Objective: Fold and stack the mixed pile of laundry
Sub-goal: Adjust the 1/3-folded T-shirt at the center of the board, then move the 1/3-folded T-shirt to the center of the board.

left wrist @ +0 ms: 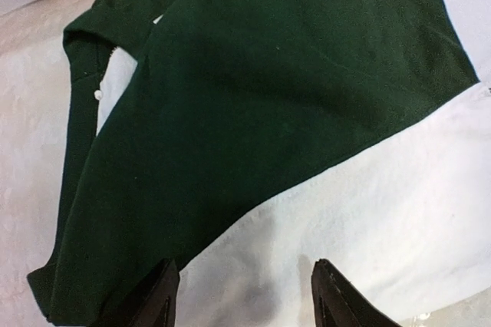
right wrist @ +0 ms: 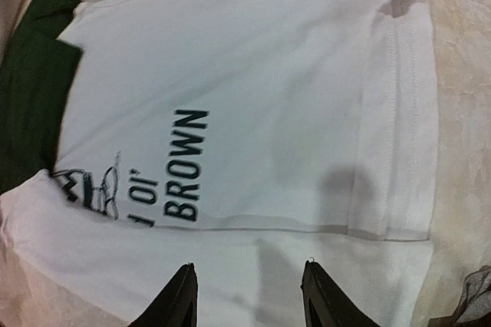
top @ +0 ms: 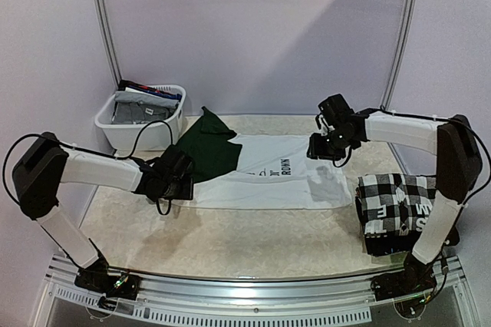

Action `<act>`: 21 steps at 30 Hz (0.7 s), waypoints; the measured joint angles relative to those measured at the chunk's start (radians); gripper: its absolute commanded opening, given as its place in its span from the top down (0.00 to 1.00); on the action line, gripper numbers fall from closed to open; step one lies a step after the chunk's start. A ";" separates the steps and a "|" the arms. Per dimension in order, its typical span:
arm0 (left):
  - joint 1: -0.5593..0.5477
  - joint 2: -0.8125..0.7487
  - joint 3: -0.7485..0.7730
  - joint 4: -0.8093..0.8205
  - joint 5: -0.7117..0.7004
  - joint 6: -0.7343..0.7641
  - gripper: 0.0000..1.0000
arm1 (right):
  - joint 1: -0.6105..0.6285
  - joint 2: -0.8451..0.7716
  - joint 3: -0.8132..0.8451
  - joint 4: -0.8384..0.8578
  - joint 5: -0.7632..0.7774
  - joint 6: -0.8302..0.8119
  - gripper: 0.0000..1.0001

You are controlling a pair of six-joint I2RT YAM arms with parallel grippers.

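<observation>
Desk [top: 230, 246]: pale, marbled surface. It carries the laundry, with both arm bases at its near edge.

Left arm: rises from its base and bends sharply at the elbow by the left edge. The forearm runs roughly level toward the centre.

Right arm: rises along the right edge and bends at the far right. The forearm reaches back leftward over the desk.

White T-shirt [top: 268, 177]: spread flat at the middle of the desk. Its dark green part [left wrist: 253, 89] lies at the left end, nearest the basket. Black lettering reading "BROWN" [right wrist: 188, 166] shows on the white. The right end is turned over in a narrow band.

Checkered shirt [top: 391, 200]: black and white, folded, at the right edge of the desk. It lies just beside the T-shirt. A black portion with white letters shows at its right side.

White basket [top: 142, 129]: far left corner, holding grey and dark garments [top: 142, 108].

Left pincer [left wrist: 245, 300]: low over the seam between green and white. Its fingers are parted moderately with nothing between them.

Right pincer [right wrist: 249, 296]: poised above the T-shirt's right half. Its fingers are parted moderately and grip nothing.
</observation>
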 measured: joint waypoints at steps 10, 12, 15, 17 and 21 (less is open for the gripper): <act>0.000 -0.064 -0.042 -0.015 -0.030 0.010 0.43 | 0.136 -0.085 -0.224 0.114 -0.158 0.006 0.54; 0.000 -0.056 -0.056 -0.014 -0.034 0.010 0.43 | 0.141 -0.068 -0.249 0.127 -0.171 0.010 0.55; 0.000 -0.031 -0.070 -0.014 -0.039 0.010 0.43 | 0.143 -0.037 -0.279 0.146 -0.179 0.015 0.55; 0.000 -0.011 -0.078 -0.011 -0.037 0.007 0.44 | 0.143 -0.026 -0.301 0.154 -0.179 0.019 0.55; 0.001 -0.009 -0.091 0.015 -0.031 -0.012 0.44 | 0.147 -0.021 -0.330 0.175 -0.178 0.038 0.56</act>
